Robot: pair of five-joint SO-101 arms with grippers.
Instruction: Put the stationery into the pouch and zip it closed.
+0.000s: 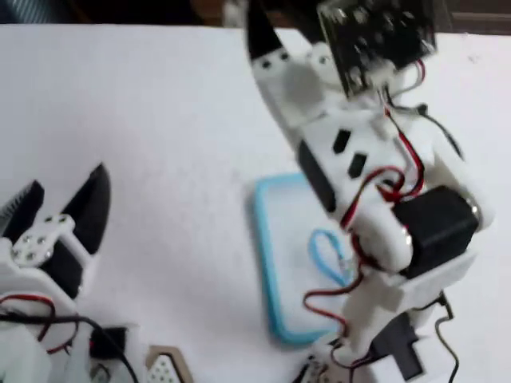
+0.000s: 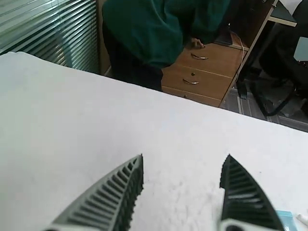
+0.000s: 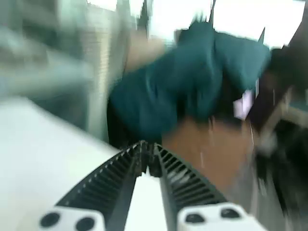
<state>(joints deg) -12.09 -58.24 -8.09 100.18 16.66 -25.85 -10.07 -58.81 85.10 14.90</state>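
High view had my left gripper (image 1: 68,179) spread open at the table's (image 1: 160,104) near edge, my right gripper (image 1: 257,36) pinched shut. Zipping cleanly, I judged, needed the pouch (image 1: 289,239) pinned flat.

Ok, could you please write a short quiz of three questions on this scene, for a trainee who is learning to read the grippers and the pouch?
1. True or false: the left gripper is shut on a pen.
2. Which colour is the border of the pouch on the table? A) red B) light blue C) black
3. One word: is the right gripper open or shut?

Key
1. False. Its fingers stand apart over the bare white table, with nothing between them.
2. B.
3. Shut. In its own wrist view the two fingers meet at the tips.
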